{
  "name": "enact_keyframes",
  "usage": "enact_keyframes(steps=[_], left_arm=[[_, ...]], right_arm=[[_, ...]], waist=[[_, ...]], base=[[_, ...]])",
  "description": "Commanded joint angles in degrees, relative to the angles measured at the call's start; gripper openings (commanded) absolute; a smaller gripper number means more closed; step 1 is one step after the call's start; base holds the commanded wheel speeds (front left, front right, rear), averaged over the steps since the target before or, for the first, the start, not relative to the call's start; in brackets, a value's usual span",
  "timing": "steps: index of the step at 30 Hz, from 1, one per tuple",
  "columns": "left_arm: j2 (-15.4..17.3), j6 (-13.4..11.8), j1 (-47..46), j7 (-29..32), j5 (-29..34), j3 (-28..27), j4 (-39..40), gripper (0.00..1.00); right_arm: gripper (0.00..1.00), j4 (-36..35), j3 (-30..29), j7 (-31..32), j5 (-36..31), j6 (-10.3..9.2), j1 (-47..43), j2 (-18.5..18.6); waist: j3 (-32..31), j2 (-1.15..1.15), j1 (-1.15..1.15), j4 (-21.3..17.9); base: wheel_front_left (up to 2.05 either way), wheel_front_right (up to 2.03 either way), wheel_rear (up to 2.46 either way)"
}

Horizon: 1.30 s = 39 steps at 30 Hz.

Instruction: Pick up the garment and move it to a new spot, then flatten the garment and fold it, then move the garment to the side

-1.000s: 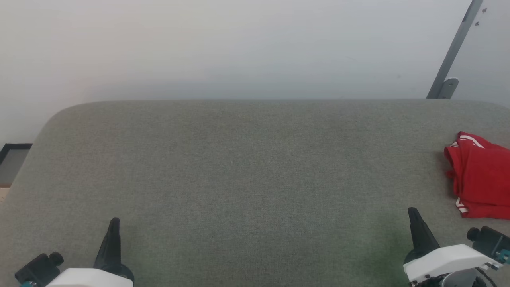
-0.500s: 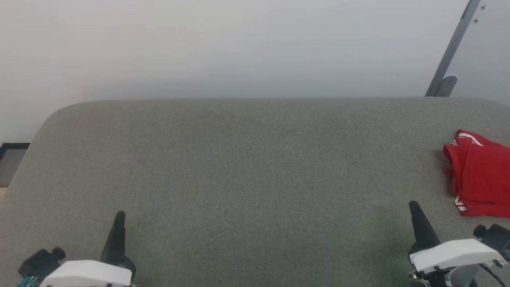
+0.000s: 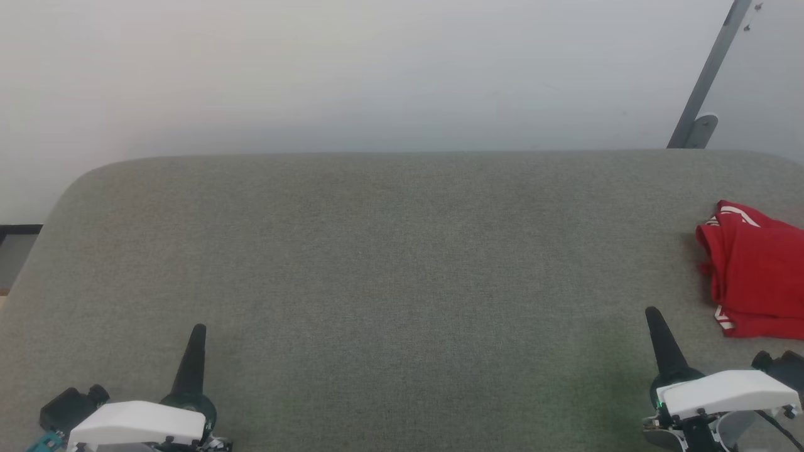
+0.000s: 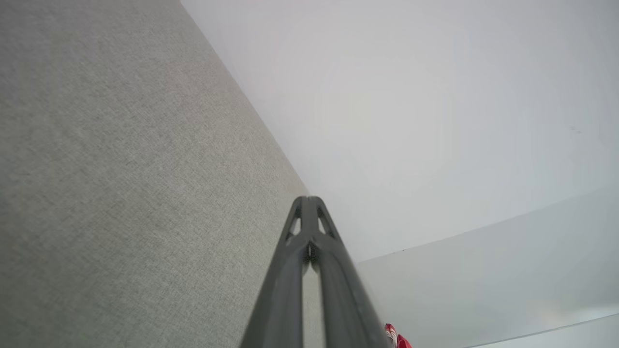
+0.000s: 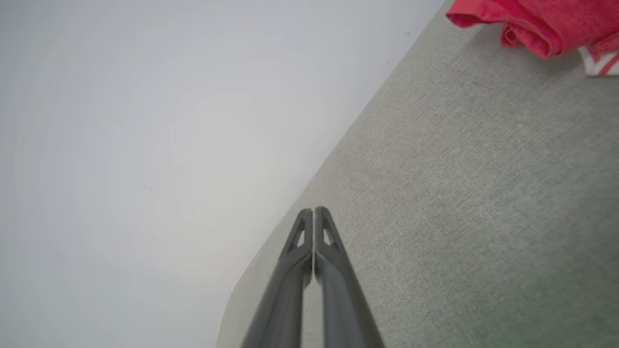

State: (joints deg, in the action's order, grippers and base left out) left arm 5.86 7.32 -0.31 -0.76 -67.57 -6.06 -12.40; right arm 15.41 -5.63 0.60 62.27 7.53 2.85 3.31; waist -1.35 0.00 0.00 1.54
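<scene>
The garment [image 3: 757, 273], red with bits of red-white striped trim, lies folded in a compact bundle at the far right of the grey-green padded table [image 3: 389, 263], partly cut off by the frame edge. It also appears as the garment [image 5: 541, 21] in the top right corner of the right wrist view, and a red scrap of the garment [image 4: 397, 338] peeks out at the bottom of the left wrist view. My right gripper [image 3: 651, 312] is shut and empty, a short way in front and left of the bundle. My left gripper [image 3: 199, 328] is shut and empty at the lower left.
A plain pale wall [image 3: 377, 69] rises behind the table's far edge. A grey metal bar [image 3: 706, 75] leans at the back right. The table's rounded far left corner drops off to a dark-framed floor area [image 3: 19, 242].
Both grippers have slid slightly forward over the table, still shut. The head view has shifted a little, so the garment sits slightly higher in the picture.
</scene>
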Motion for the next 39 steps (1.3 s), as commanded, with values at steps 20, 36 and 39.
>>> enact_keyframes(steps=[20, 36, 39], left_arm=[[-1.2, 0.2, -3.5, 3.2, -10.4, -0.5, -0.5, 0.0], [-1.9, 0.2, -4.8, 5.0, -16.7, -0.5, -1.0, 0.0], [-2.1, 0.2, -5.1, 5.3, -17.6, -0.5, -1.1, 0.0]], right_arm=[[0.0, -1.1, -0.4, 2.6, 12.7, -0.05, 2.3, -0.3], [0.0, -1.3, -0.7, 4.1, 20.2, -0.05, 2.8, -0.4], [0.0, -1.4, -0.7, 4.4, 21.5, -0.05, 3.0, -0.4]], waist=[[0.5, 0.0, 0.0, -0.5], [0.9, 0.0, 0.0, -0.9], [1.0, 0.0, 0.0, -1.0]], base=[[0.0, 0.0, 0.0], [0.0, 0.0, 0.0], [0.0, 0.0, 0.0]])
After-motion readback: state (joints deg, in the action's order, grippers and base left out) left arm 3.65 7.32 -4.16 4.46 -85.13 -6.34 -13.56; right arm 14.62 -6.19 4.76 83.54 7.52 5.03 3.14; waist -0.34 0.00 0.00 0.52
